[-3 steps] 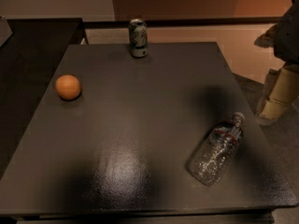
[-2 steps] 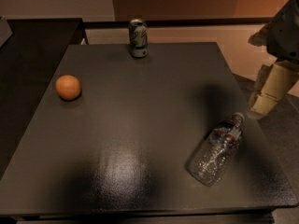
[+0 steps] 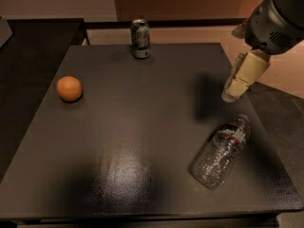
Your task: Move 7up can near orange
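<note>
Camera view: the 7up can stands upright at the far edge of the table, long axis vertical. The gripper hangs above the table's right edge, so the can lies to its left and farther back. The gripper is released; nothing is seen in its grasp. The orange rests near the table's left edge.
</note>
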Robot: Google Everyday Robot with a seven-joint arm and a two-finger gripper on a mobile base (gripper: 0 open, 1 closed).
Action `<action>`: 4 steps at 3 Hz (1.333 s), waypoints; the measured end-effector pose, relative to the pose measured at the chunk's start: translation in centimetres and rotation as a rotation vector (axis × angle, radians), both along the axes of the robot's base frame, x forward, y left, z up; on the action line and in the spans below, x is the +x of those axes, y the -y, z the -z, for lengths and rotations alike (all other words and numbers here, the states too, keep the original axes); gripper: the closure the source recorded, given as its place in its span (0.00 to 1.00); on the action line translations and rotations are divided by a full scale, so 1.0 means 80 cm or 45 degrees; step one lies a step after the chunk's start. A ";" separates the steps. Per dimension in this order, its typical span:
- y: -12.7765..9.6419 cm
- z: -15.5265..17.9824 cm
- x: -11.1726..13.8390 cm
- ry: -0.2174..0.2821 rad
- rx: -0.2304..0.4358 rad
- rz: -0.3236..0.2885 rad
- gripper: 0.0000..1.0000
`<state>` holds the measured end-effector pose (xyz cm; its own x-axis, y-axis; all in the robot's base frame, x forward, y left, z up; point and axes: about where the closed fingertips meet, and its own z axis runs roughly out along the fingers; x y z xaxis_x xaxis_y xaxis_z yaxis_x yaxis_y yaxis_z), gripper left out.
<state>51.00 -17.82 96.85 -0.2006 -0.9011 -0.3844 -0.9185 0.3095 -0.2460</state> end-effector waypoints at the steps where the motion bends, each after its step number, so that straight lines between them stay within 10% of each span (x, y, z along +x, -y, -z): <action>1: -0.038 -0.003 0.090 0.050 0.209 0.066 0.00; 4: -0.111 0.023 0.208 0.124 0.415 0.165 0.00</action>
